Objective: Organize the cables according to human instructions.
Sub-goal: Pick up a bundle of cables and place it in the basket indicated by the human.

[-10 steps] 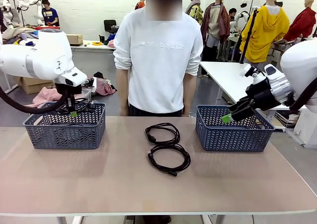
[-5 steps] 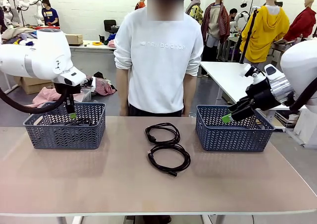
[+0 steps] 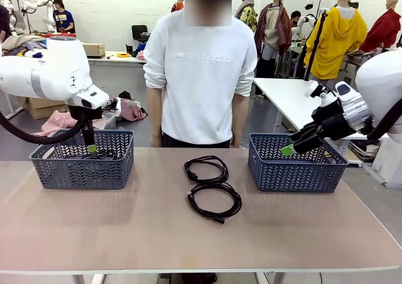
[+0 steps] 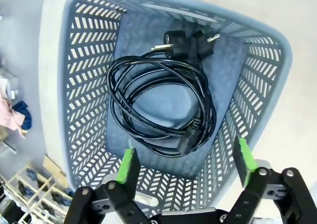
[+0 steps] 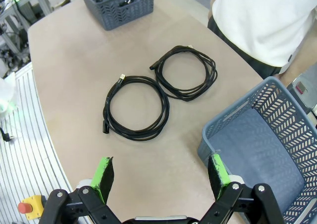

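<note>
A table [image 3: 125, 240] with a plain, matte beige top and a rounded edge is taken as the reference for all positions. A person [image 3: 201, 76] in a white sweatshirt is stationed at the table's far side, at its middle, arms hanging down. A dark woven-pattern left basket [image 3: 81, 169] is set at the table's far left, and a matching right basket [image 3: 295, 172] at its far right. Two of the cables are laid flat on the bare top at the table's middle: the far coil [image 3: 207, 158] nearer the person, and the near coil [image 3: 239, 199] just beside it toward the robot; whether the two touch cannot be told. A third coil [image 4: 115, 110] is lodged on the floor of the left basket, its plug ends toward one wall. The left gripper [image 4: 185, 147] is held above that basket with its jaws spread wide and nothing between them, clear of the third coil. The right gripper [image 5: 161, 159] is held above the rim of the right basket, jaws likewise spread wide and gripping nothing. Beyond the table, a grey floor [image 3: 264, 117], a white wall [image 3: 107, 7], a white table [image 3: 289, 92] and a cardboard box [image 3: 95, 49] on a cluttered bench are seen.
</note>
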Robot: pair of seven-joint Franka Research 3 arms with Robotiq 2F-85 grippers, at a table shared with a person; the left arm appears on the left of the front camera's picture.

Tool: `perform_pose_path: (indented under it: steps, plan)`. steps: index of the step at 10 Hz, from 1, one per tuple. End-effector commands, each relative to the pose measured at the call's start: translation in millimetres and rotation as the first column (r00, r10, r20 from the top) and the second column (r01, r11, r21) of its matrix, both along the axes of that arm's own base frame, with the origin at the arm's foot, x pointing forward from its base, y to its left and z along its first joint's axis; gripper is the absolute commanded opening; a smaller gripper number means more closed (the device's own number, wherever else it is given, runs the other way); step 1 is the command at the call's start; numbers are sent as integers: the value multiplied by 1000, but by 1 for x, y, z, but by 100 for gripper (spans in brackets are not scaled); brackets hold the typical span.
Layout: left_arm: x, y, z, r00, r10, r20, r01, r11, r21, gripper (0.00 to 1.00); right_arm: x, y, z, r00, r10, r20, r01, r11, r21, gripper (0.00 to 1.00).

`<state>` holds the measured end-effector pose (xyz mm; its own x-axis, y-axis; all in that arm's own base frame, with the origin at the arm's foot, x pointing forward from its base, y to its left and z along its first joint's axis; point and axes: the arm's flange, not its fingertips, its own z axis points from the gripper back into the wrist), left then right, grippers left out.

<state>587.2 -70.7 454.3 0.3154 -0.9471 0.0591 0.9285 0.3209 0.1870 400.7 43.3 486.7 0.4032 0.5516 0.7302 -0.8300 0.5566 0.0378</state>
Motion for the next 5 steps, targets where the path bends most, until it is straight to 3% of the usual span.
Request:
perform_pose_path:
  steps: [1,4,5]
  plan:
    - [4,2,2,1000,19,-11,-20,1000,-18,100,4,0,-1,1000,20,24,-20,1000,21,100]
    - [7,-3,-6,997,77,-16,-78,996,-50,100,4,0,-1,1000,20,24,-20,1000,21,100]
    - [1,0,-2,1000,14,-4,-14,1000,-9,100,4,0,-1,1000,20,24,-20,1000,21,100]
